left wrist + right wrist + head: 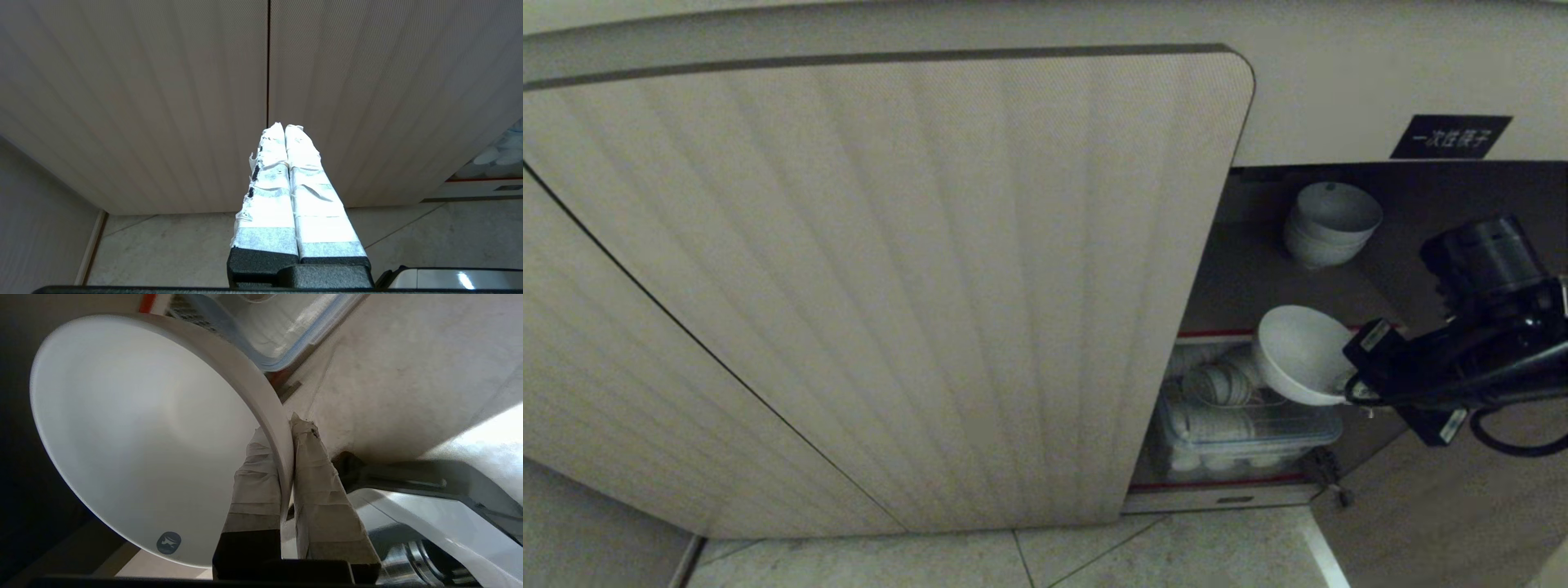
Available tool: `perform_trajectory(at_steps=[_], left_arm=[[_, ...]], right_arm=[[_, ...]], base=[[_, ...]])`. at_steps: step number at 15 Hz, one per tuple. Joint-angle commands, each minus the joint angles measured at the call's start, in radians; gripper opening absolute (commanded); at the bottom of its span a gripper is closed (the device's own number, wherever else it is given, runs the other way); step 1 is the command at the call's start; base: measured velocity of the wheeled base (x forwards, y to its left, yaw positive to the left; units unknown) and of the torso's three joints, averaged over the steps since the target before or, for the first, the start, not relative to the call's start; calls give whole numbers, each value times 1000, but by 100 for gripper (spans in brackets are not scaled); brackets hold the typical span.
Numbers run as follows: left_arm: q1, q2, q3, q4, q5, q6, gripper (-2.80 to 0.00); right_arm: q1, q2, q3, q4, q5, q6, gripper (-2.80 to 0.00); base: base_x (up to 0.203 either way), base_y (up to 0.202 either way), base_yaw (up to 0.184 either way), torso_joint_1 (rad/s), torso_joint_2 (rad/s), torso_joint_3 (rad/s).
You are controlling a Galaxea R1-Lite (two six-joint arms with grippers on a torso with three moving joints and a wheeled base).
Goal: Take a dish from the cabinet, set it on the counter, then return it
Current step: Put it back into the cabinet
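Observation:
The dish [1300, 353], a plain white round bowl, hangs tilted in front of the open right part of the cabinet [890, 286], level with the red-edged shelf front. My right gripper [282, 433] is shut on its rim, one taped finger inside the dish [135, 437] and one outside. In the head view that gripper [1346, 382] reaches in from the right. My left gripper [282, 128] is shut and empty, pointing at the ribbed cabinet doors [347, 90]. The counter is out of view.
Two stacked white bowls [1330, 222] sit on the upper shelf. Below, a clear lidded box [1241, 433] holds more white crockery. A black label [1450, 135] is on the panel above the opening. Tiled floor [1094, 559] lies below the doors.

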Motion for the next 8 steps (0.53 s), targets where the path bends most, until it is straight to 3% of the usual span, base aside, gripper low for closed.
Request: perform_trajectory(at_steps=[1,8], left_arm=[[0,0,0,-1,1,-1,-280],[1,0,0,-1,1,-1,-280]], right_arm=[[0,29,-36,15,0,6,-280],[-8,92,-125,62,-4,7,-280]], base=[[0,0,0,0,0,0],[0,0,0,0,0,0]])
